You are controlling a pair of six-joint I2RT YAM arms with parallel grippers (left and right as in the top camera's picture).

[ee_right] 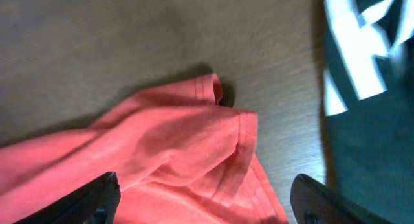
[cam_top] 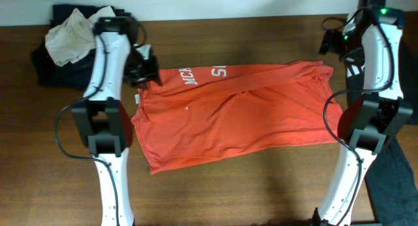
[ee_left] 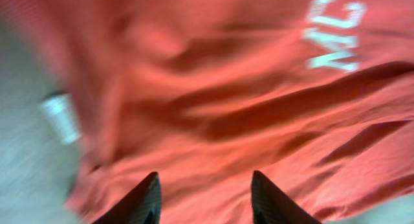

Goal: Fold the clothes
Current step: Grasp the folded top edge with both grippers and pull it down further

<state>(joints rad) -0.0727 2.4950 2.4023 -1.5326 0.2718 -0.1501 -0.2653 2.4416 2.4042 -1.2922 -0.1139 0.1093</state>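
both released, left gripper (ee_left: pixel 206 193) above orange-red t-shirt (cam_top: pixel 241 121) by lettering, right gripper (ee_right: pixel 206 197) above its corner

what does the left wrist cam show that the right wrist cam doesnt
Only left wrist: white printed lettering and a blurred small white label on the orange-red cotton T-shirt. Only right wrist: a hemmed corner of it, apart from a black garment with white print. Both: the T-shirt below the open, empty fingers of the left gripper and right gripper.
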